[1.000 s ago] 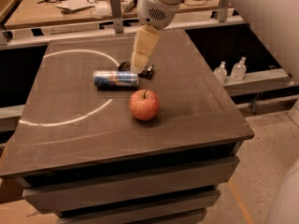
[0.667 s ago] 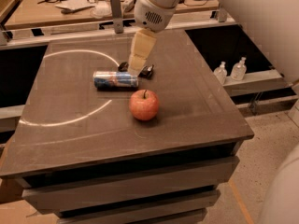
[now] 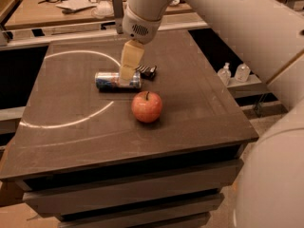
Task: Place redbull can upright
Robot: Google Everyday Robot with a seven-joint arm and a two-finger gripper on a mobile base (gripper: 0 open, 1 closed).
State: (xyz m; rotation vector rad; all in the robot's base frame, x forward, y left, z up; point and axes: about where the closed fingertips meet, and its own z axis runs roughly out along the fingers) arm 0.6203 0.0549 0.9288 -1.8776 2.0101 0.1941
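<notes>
The redbull can (image 3: 110,81) lies on its side on the dark table (image 3: 190,108), its length running left to right, blue and silver with a silver end at the left. My gripper (image 3: 127,74) hangs down from the white arm and sits over the can's right end, covering part of it. I cannot tell whether it touches the can.
A red apple (image 3: 147,106) stands just in front and right of the can. A small dark object (image 3: 148,71) lies just behind the can's right end. A white arc (image 3: 66,122) is marked on the tabletop. Two bottles (image 3: 235,73) stand on a shelf at the right.
My gripper has moved left and down, from beside the dark object to over the can's right end. The can and the apple have not moved.
</notes>
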